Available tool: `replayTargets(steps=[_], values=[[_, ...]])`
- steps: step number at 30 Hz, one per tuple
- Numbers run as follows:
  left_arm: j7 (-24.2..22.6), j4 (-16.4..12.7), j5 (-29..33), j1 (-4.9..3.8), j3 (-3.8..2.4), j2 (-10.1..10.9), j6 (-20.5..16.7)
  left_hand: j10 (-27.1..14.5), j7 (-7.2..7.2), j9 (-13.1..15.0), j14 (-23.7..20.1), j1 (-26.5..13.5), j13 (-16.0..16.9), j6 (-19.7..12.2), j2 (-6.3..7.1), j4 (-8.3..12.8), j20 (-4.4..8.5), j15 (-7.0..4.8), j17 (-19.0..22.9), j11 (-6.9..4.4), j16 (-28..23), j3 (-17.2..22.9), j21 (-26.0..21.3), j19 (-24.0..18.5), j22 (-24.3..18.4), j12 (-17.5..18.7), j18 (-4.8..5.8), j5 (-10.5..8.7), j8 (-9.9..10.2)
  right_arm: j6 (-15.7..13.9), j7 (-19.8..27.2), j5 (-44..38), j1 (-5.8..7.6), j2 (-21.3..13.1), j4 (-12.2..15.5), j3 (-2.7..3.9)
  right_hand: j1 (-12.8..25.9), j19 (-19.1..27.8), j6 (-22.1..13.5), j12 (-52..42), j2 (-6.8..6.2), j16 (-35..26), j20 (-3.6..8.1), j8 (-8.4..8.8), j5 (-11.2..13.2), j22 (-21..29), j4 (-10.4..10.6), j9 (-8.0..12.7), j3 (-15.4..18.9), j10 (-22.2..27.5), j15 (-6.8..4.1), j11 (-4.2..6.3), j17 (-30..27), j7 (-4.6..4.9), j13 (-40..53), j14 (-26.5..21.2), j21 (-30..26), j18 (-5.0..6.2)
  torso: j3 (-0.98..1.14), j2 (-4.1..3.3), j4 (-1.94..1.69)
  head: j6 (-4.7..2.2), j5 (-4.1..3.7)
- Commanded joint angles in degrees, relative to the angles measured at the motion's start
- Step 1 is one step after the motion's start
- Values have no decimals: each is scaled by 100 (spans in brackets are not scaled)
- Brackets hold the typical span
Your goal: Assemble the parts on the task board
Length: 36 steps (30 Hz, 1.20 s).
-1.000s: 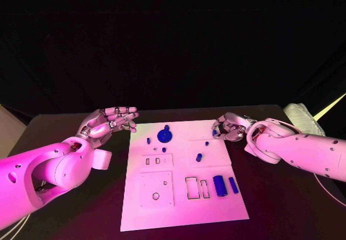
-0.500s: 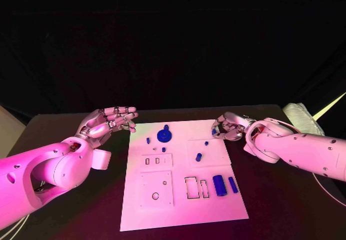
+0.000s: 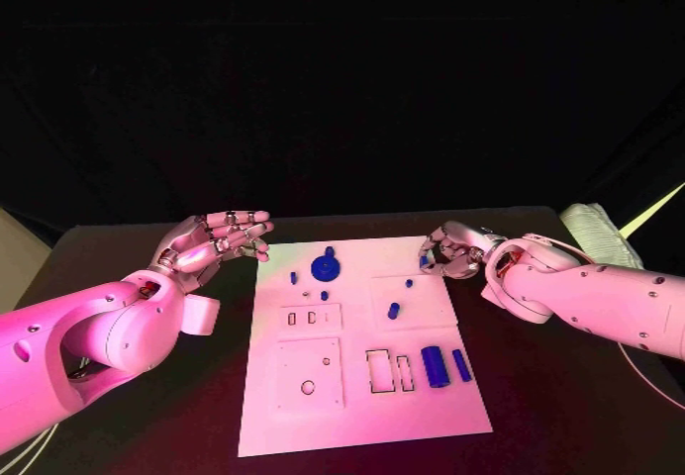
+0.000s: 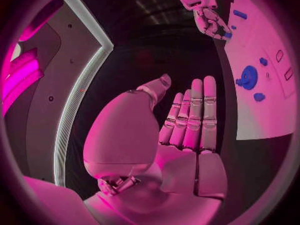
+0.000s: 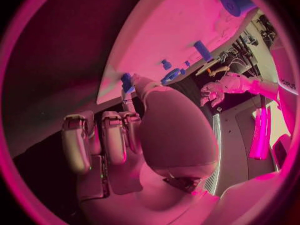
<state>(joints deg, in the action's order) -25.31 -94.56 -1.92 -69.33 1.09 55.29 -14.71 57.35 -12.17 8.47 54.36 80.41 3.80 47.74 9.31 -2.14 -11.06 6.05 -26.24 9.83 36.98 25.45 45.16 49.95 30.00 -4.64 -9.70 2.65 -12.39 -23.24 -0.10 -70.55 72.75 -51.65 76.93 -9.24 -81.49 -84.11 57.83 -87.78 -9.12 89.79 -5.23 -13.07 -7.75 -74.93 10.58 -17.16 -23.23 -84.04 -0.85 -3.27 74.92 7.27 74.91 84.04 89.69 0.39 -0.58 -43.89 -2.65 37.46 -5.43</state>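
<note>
The right hand (image 3: 454, 251) pinches a small blue part (image 5: 127, 81) at the board's (image 3: 357, 396) far right corner. The left hand (image 3: 214, 241), fingers straight and empty, hovers beside the board's far left corner, near the round part (image 3: 326, 267).

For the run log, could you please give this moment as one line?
left robot hand: open, beside task board | right robot hand: pinching small blue part at board's far edge

The task board (image 3: 429, 396) looks like smooth, matt plate, and the parts (image 3: 436, 366) on it like glossy plastic. Both arms wear smooth, shiny shells; the desk (image 3: 571, 416) beneath is dull and dark.
</note>
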Motion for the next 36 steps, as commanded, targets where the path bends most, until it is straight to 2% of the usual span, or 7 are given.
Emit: replayTargets(steps=[1, 6, 11, 20, 27, 33, 36], values=[[-30, -9, -22, -6, -4, -6, 107, -46, -82, -7, -48, -48, 1, -10, 6, 18, -12, -8, 5, -5, 15, 28, 16, -38, 6, 18, -70, 13, 26, -273, -121, -74, -5, -2, 67, 2, -14, -589, 47, -33, 78, 21, 40, -36, -53, -1507, -15, -24, -74, -420, -47, 47, 1508, 4, 1330, 596, 31, -39, 0, 2, 3, 3, 2], [-31, 12, -23, -6, -4, -16, 111, -46, -82, -7, -48, -48, 1, -10, 6, 18, -12, -8, 5, -5, 15, 28, 16, -38, 6, 18, -70, 13, 26, -477, -351, -112, 30, -47, 297, 29, -27, -589, 53, -15, 102, 21, 42, -54, -45, -1507, -47, -32, -118, -404, -43, 55, 1508, 1, 1314, 596, 31, -39, 0, 15, 4, 15, 9], [-31, 42, -23, -6, -4, -32, 112, -46, -82, -7, -48, -48, 1, -10, 6, 18, -12, -8, 5, -5, 15, 28, 16, -38, 6, 18, -70, 13, 26, -599, -588, -162, 166, -87, 636, 53, -16, -589, 44, -11, 114, 21, 41, -69, 30, -1507, -78, -39, -169, -402, -39, 56, 1508, 1, 1312, 596, 31, -39, 2, 28, 10, 10, 17], [-25, 106, -23, -6, -3, -83, 117, -47, -81, -8, -55, -55, 2, -9, 2, 19, -14, -6, 11, -5, 23, 31, 35, -54, 19, 17, -70, 14, 28, -697, -1106, -283, 310, 44, 1350, 64, -21, -589, 38, -3, 126, 21, 40, -76, 42, -1507, -101, -43, -206, -396, -38, 58, 1508, 0, 1305, 596, 31, -39, -7, 85, 28, 82, 116], [-17, 140, -23, -6, -2, -133, 120, -47, -81, -8, -55, -55, 2, -9, 2, 19, -14, -6, 11, -5, 23, 31, 35, -54, 19, 17, -70, 14, 28, -775, -1670, -504, 216, 463, 1833, 54, -19, -589, 16, 26, 129, 21, 40, -73, 29, -1507, -121, -42, -237, -369, -37, 55, 1508, 7, 1279, 596, 31, -39, -11, 121, 46, 147, 232], [-6, 155, -24, -6, -1, -169, 122, -42, -79, -7, -55, -54, 3, -5, -1, 21, -14, -7, 13, -6, 26, 35, 42, -59, 24, 14, -71, 13, 26, -842, -2073, -822, 51, 820, 2006, 31, -16, -589, 11, 29, 133, 21, 39, -73, 24, -1507, -126, -42, -250, -367, -36, 53, 1508, 9, 1276, 596, 31, -39, -30, 145, 41, 200, 289], [1, 158, -25, -6, 0, -182, 123, -42, -79, -7, -55, -54, 3, -5, -1, 21, -14, -7, 13, -6, 26, 35, 42, -59, 24, 14, -71, 13, 26, -857, -2245, -955, -48, 984, 2023, 21, -14, -589, 11, 32, 133, 21, 39, -74, 24, -1507, -127, -42, -251, -364, -36, 52, 1508, 9, 1274, 596, 31, -39, -30, 132, 41, 210, 319]])
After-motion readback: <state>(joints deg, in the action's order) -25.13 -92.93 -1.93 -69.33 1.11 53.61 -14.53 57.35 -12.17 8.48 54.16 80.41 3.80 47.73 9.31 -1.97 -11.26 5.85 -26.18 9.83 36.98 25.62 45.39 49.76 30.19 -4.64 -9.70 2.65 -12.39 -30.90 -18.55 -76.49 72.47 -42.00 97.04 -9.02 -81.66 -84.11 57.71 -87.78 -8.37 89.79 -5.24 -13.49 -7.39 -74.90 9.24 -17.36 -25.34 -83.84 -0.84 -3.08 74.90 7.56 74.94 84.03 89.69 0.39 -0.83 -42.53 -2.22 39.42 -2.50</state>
